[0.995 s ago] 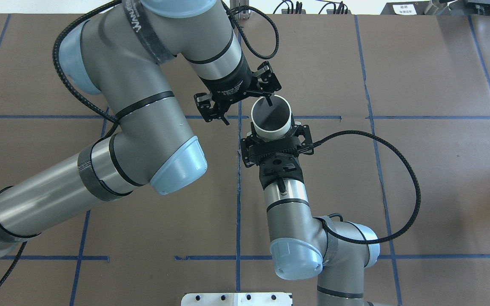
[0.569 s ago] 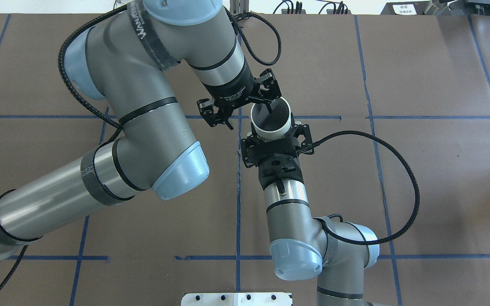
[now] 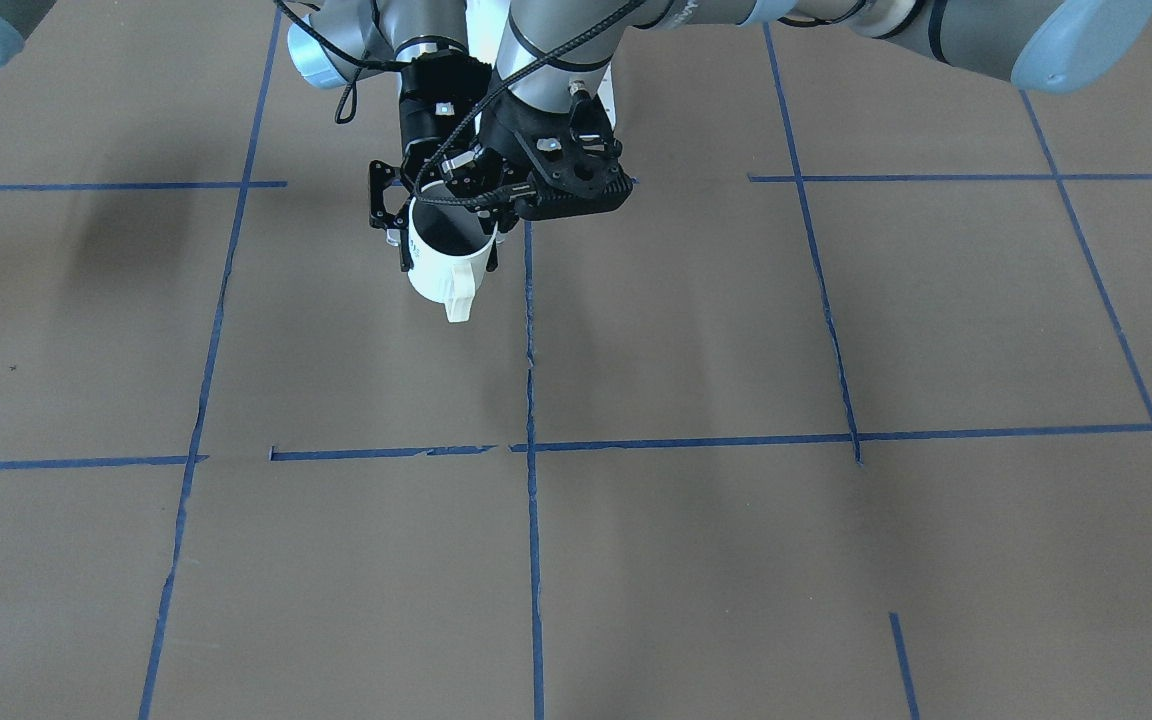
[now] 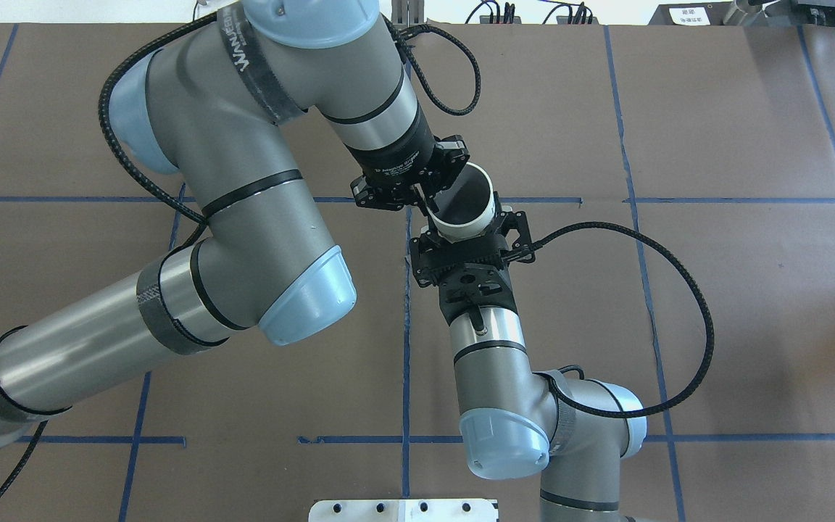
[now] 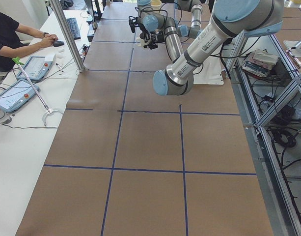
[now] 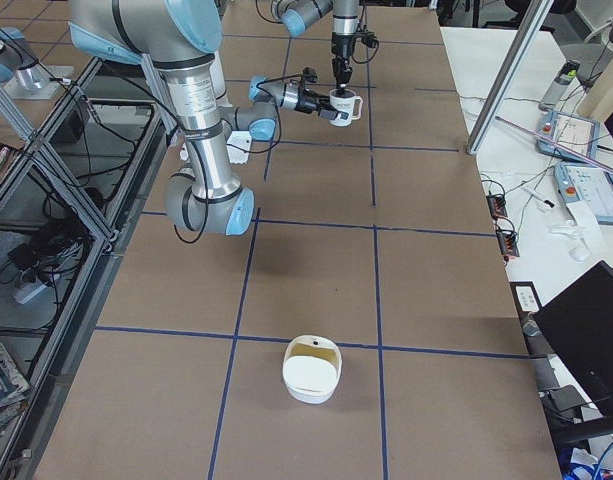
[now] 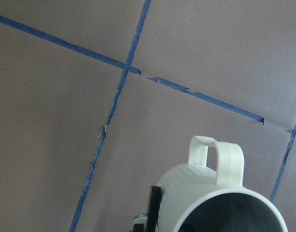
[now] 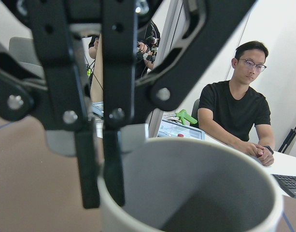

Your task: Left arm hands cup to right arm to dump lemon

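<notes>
The white cup [image 4: 464, 206] is held upright above the table, handle [image 3: 458, 295] pointing away from the robot. My right gripper [image 4: 470, 233], on the slim arm, lies level and is shut on the cup's body, one finger on each side. My left gripper [image 4: 421, 201], on the thick arm, comes down from above and is shut on the cup's rim at its left edge. The right wrist view shows its fingers [image 8: 114, 159] pinching the rim, one inside and one outside. The left wrist view shows the cup [image 7: 205, 193] from above. The lemon is hidden.
A white bowl [image 6: 311, 372] stands on the brown table toward the robot's right end. Blue tape lines [image 3: 529, 400] cross the table. An operator [image 8: 234, 111] sits beyond the far side. A white plate [image 4: 403, 510] lies at the robot's base.
My left gripper, open with one finger inside the cup, has shifted toward the cup's left edge and shut on the rim. The right gripper and the cup have stayed still.
</notes>
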### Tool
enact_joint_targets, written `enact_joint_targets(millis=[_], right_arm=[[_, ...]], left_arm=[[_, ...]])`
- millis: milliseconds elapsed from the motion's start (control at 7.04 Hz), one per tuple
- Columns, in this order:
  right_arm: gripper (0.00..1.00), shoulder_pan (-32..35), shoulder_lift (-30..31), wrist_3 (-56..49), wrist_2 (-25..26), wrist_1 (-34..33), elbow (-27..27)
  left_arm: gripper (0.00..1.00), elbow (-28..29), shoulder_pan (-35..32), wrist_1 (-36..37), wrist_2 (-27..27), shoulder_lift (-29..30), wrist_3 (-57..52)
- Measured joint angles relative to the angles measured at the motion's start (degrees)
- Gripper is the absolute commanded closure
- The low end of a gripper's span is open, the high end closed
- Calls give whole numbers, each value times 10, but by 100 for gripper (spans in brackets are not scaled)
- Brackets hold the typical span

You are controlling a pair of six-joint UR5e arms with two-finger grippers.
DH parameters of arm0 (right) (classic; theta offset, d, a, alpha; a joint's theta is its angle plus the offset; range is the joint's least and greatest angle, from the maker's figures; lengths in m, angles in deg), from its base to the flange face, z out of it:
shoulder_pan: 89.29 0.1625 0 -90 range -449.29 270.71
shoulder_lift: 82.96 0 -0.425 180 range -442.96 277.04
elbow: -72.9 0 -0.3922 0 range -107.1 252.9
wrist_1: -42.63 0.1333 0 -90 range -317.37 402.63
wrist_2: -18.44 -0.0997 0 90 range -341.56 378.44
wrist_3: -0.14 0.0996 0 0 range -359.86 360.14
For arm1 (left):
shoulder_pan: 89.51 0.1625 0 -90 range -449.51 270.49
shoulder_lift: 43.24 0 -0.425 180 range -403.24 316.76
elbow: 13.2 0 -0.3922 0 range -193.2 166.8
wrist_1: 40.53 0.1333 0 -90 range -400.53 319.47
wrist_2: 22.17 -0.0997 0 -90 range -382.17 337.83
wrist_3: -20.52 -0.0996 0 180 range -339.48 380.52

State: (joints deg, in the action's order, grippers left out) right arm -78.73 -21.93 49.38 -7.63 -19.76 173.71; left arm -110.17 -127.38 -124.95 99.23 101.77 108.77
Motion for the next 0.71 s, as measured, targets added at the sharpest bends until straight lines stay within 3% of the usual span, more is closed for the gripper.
enact_joint_targets(millis=[711], right_arm=[[0,-18,26,0,2,7,-7]], left_arm=[[100,-14,-11,6,0,2,1]])
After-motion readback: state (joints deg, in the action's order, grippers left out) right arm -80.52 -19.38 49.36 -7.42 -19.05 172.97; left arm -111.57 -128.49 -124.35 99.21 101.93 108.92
